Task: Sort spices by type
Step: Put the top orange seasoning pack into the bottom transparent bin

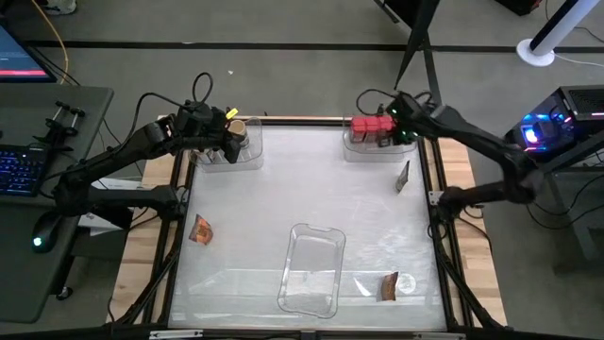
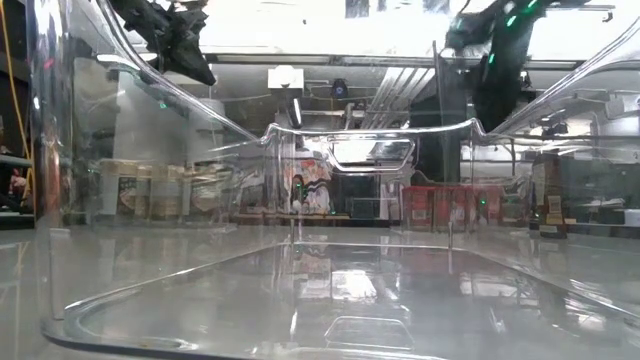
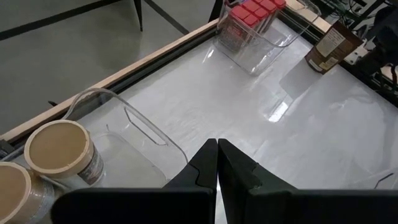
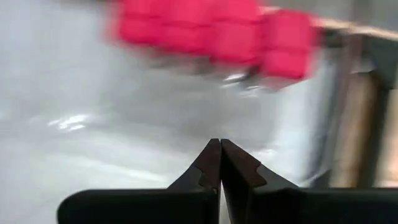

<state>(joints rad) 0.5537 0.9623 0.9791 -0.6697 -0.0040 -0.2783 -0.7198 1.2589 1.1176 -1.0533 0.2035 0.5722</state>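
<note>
Two round jars with tan lids stand in a clear tray at the table's far left. My left gripper hovers shut just over that tray's wall. Red boxy containers sit in a second clear tray at the far right, and my right gripper hangs shut right beside them; they look blurred in its wrist view. An orange-red packet lies flat near the left edge. A brown packet stands right of centre. Another packet and a flat pale round spot sit near the right front corner.
A third clear tray lies at the middle front, and its walls fill the low view. Wooden borders and dark frame rails run along both table sides. A keyboard and mouse sit on a desk off the table's left.
</note>
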